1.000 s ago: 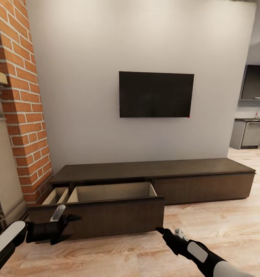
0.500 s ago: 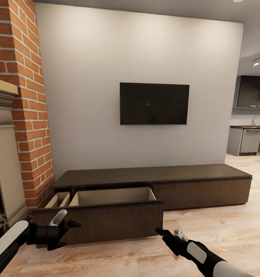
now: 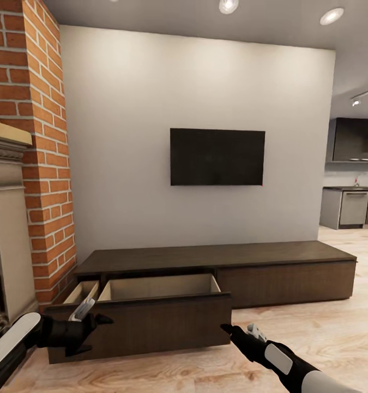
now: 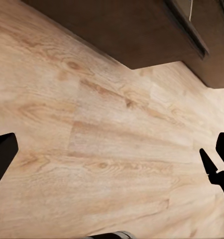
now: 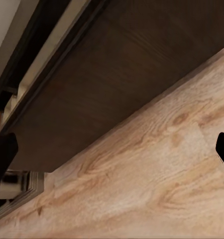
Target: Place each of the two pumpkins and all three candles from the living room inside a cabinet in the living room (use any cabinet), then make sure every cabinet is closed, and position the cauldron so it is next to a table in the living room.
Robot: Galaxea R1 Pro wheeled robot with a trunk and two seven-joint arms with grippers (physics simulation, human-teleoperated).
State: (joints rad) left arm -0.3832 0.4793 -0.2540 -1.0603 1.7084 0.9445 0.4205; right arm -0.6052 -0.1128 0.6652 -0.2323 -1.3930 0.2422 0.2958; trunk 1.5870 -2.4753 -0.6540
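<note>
**Both hands low before the open cabinet drawer**

The cabinet [image 3: 216, 273] stands against the white wall under the TV [image 3: 217, 156], its wide left drawer [image 3: 145, 319] pulled out over the wood floor [image 3: 314, 327]. What shows of the drawer's inside is bare. The left hand [image 3: 99, 327] hovers in front of the drawer front near its left end, fingers spread and empty. The right hand [image 3: 227, 329] sits just off the drawer's right corner, also open, gripping nothing.
</note>
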